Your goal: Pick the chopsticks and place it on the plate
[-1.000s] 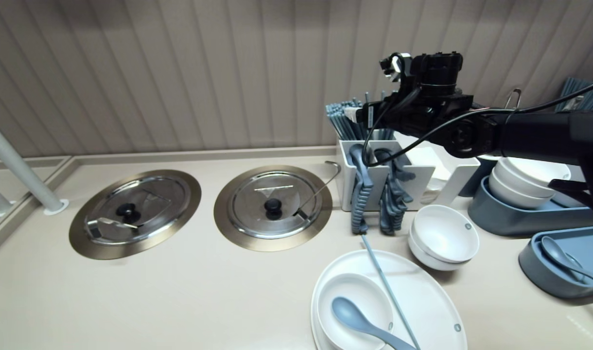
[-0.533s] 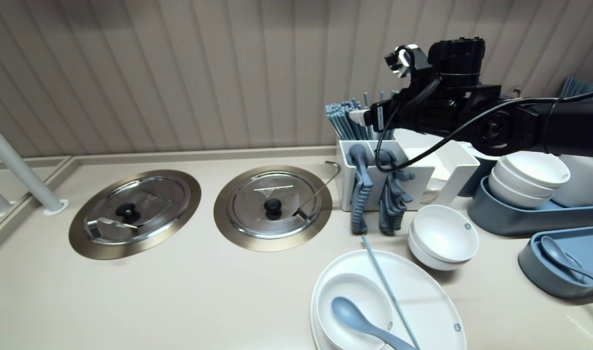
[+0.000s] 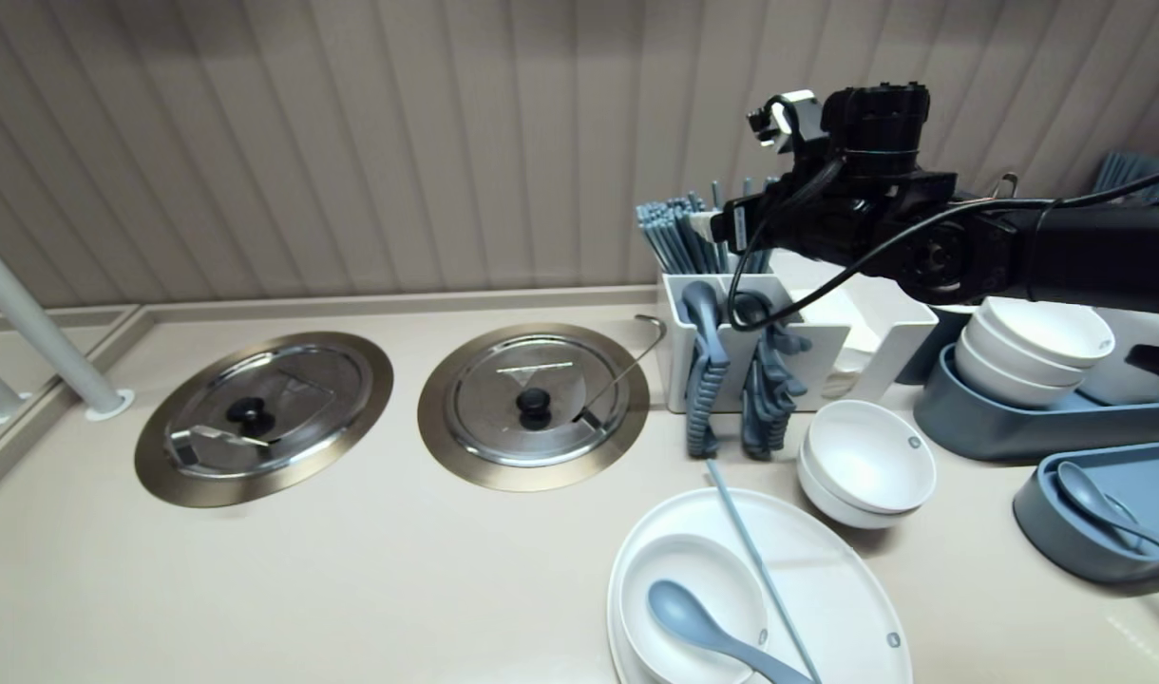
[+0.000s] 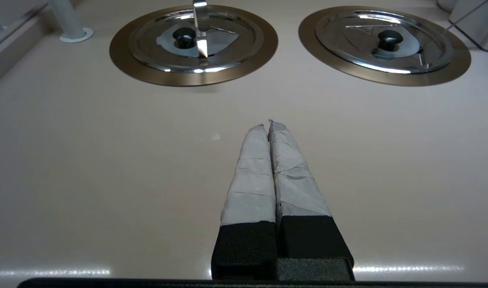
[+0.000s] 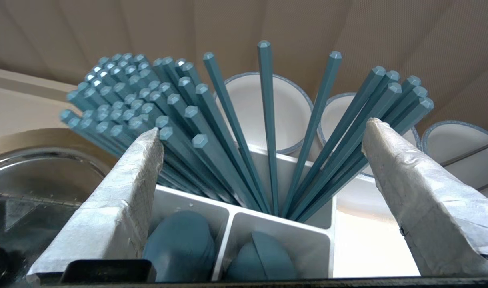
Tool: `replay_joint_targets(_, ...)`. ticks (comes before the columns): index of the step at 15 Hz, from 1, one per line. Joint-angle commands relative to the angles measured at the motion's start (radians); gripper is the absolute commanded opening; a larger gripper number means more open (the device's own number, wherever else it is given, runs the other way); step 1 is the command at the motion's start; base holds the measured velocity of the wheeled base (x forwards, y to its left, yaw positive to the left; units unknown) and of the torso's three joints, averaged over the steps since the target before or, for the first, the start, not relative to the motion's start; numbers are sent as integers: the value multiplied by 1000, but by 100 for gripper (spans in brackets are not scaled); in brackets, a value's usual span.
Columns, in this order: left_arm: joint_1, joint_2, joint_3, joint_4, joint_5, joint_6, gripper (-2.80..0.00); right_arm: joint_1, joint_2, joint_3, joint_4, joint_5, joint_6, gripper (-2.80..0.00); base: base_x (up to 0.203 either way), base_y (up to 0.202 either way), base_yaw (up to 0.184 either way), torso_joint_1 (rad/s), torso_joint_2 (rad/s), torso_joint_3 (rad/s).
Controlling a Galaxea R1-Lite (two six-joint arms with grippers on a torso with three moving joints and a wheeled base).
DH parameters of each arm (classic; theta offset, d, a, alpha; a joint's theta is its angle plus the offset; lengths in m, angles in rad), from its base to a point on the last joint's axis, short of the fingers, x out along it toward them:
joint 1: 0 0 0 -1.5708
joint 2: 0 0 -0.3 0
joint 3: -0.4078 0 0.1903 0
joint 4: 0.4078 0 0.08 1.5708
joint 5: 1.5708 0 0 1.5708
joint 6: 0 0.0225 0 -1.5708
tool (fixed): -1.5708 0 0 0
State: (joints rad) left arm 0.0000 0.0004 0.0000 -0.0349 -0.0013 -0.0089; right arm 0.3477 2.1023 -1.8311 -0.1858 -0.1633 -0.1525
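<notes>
My right gripper (image 5: pixel 264 132) is open, its taped fingers (image 5: pixel 128 192) spread wide on either side of a bunch of blue chopsticks (image 5: pixel 212 120) and touching none of them. The chopsticks stand in the back compartment of a white cutlery holder (image 5: pixel 276 232), with blue spoons (image 5: pixel 180 244) in its front compartments. In the head view my right arm (image 3: pixel 864 218) hovers over that holder (image 3: pixel 817 347) with a pale fingertip showing at its left end. At the front, a white plate (image 3: pixel 826 589) carries a bowl (image 3: pixel 693 570), a blue spoon (image 3: pixel 703 627) and one chopstick (image 3: pixel 750 551). Low over bare counter, my left gripper (image 4: pixel 268 125) is shut on nothing.
Two steel lids (image 3: pixel 532 399) (image 3: pixel 256 408) sit in round counter wells, a ladle handle (image 3: pixel 627 366) leaning out of the nearer one. Stacked white bowls (image 3: pixel 869 456) stand beside the plate. Blue trays (image 3: pixel 1016 423) (image 3: pixel 1064 541) with bowls and a spoon fill the right. A white pole (image 3: pixel 38 332) rises far left.
My right arm has risen a little and shifted slightly right above the holder, and is still moving. Its fingers stay wide apart. The left gripper and the tableware have not moved.
</notes>
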Motion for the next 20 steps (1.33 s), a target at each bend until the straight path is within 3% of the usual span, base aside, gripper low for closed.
replay_joint_targets(1, 0, 0, 8, 0, 0, 0, -280, 1, 48, -25, -6, -8, -1, 0, 0, 0, 0, 0, 0, 0)
replay_joint_targets(13, 0, 0, 8, 0, 0, 0, -280, -3, 25, -9, -6, -3, 2, 0, 0, 0, 0, 0, 0, 0)
replay_joint_targets(14, 0, 0, 8, 0, 0, 0, -280, 1, 25, -8, -6, -2, 4, -280, 0, 0, 0, 0, 0, 0)
replay_joint_targets(20, 0, 0, 8, 0, 0, 0, -280, 11, 30, -8, -6, -1, 5, -280, 0, 0, 0, 0, 0, 0)
